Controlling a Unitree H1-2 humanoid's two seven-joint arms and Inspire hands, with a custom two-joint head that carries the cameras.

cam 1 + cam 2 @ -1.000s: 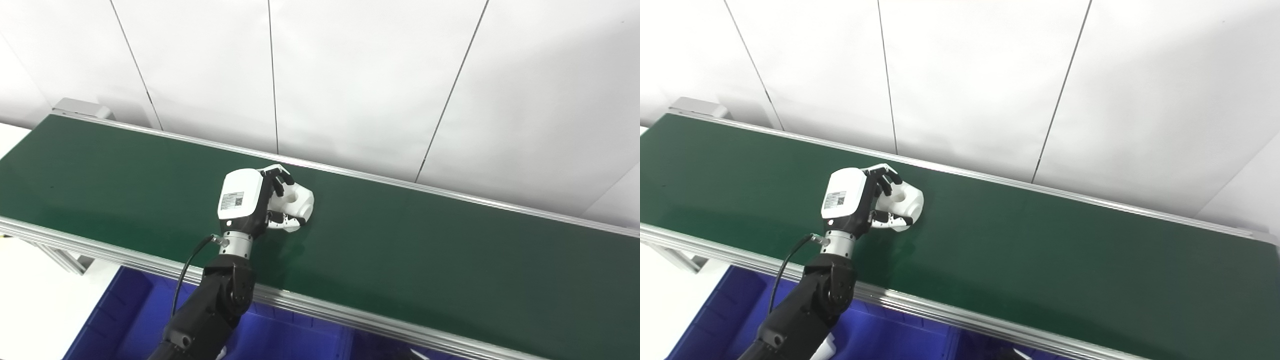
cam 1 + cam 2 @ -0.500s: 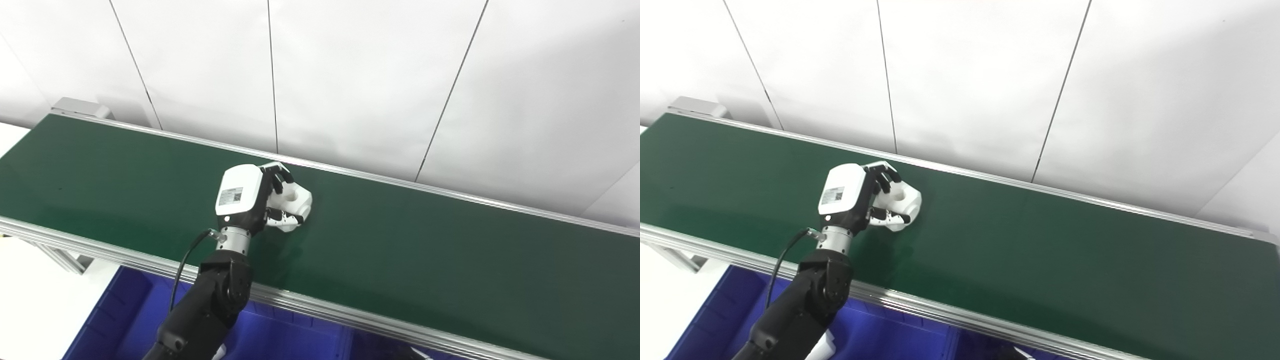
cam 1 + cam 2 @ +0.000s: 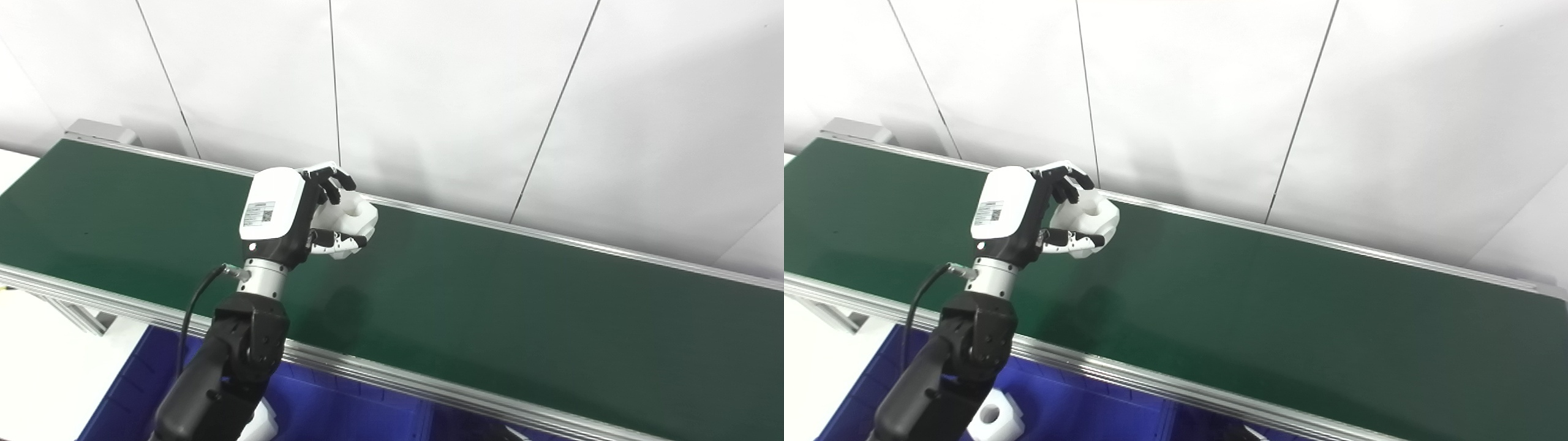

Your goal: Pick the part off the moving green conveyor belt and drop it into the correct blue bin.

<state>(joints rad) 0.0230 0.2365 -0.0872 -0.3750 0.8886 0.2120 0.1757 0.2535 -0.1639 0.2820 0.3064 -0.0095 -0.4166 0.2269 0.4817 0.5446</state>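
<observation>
Fingers of the left hand (image 3: 288,217) were curled around the white part (image 3: 350,217), with the thumb pressed under its near side, so the part hung in the grasp above the green conveyor belt (image 3: 490,306) and not on it. A dark shadow lay on the belt below and nearer the front rail (image 3: 380,373), apart from the part, which I took as a sign that the part was clear of the surface. Hand and part sat over the belt's far edge, toward its left end. That height made sense for the task: the belt moves, so a part lifted clear cannot be dragged along, and it has to clear the front rail before it can go down into the blue bin (image 3: 1078,410) below the belt's near edge. The wrist was upright and the back of the hand faced the cameras, which hid most of the palm, so how firmly the part was seated could not be told.

In the right eye view a second white part (image 3: 991,418) with a round hole lay in the bin at its left, just beside the forearm. In the left eye view only a pale corner showed there behind the arm, too little to identify. Only a small piece of the right hand appeared in either view.
</observation>
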